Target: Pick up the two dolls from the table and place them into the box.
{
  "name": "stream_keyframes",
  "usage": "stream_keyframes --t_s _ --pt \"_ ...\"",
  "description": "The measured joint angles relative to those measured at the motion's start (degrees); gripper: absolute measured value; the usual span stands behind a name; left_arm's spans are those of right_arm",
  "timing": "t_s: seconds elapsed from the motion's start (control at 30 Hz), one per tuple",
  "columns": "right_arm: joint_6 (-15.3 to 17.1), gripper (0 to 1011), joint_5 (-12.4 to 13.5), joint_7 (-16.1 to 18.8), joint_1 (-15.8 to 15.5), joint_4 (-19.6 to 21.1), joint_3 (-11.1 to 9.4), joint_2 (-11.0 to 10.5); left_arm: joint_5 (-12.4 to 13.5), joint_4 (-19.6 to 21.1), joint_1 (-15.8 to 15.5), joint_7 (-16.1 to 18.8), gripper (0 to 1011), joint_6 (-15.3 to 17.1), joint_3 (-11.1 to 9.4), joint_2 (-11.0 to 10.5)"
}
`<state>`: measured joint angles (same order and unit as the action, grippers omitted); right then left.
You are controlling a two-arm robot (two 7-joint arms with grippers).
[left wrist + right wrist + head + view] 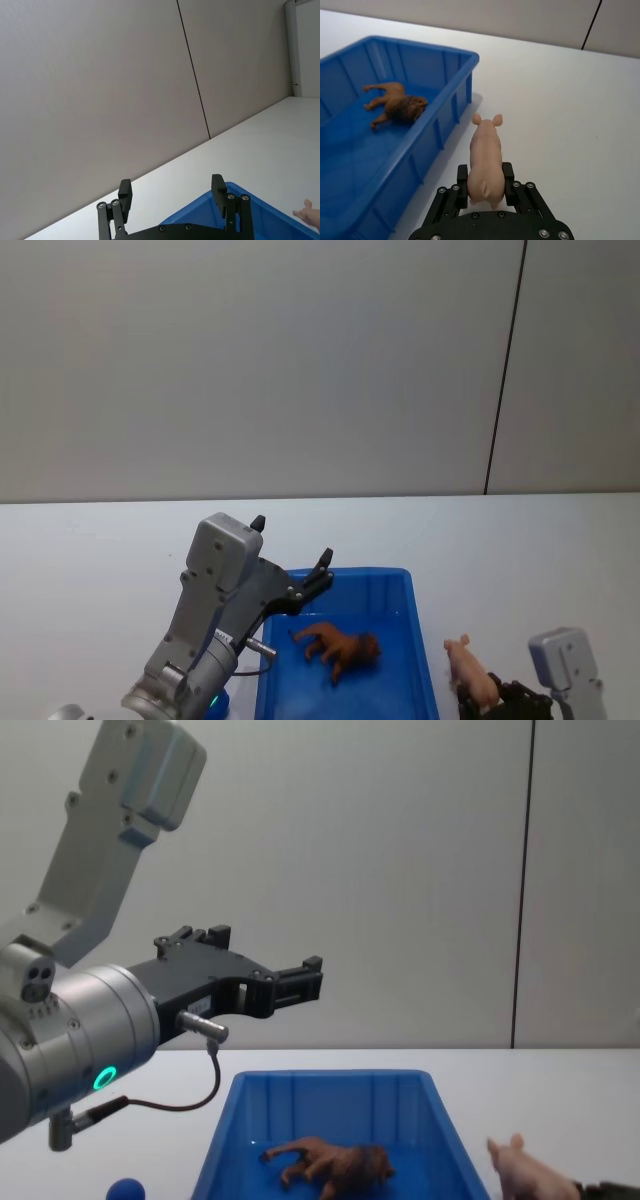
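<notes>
The brown lion [340, 645] [395, 105] [330, 1165] lies on its side inside the blue box [400, 585] [455, 100] [330, 1082]. Just right of the box's right wall is the pale pink pig [470, 670] [485, 155] [525, 1175], with my right gripper [490, 702] [485, 187] shut on its hindquarters and its head pointing away. Whether its feet touch the white table [100, 540] I cannot tell. My left gripper [322, 568] [171, 192] [305, 982] hangs open and empty, raised over the box's far left part.
A grey wall with a dark vertical seam [505, 370] stands behind the table. In the chest view a small blue ball [127, 1190] sits on the table left of the box. Bare tabletop spreads beyond and to the right of the box.
</notes>
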<state>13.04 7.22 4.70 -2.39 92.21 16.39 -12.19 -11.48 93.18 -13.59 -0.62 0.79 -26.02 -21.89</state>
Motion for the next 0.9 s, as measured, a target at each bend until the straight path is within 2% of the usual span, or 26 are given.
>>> stream_keyframes --t_s 0.33,0.53,0.9 --pt "-1.41 382 1.36 0.15 -0.26 4.53 -0.24 0.10 0.00 0.00 0.00 0.00 1001 0.00 0.00 0.00" --pt "-1.94 382 2.59 2.00 0.70 7.11 -0.24 0.77 0.00 0.00 0.00 0.00 1001 0.00 0.00 0.00" --pt "-1.04 382 4.56 6.24 3.64 6.88 0.62 3.23 0.00 0.00 0.00 0.00 1001 0.00 0.00 0.00"
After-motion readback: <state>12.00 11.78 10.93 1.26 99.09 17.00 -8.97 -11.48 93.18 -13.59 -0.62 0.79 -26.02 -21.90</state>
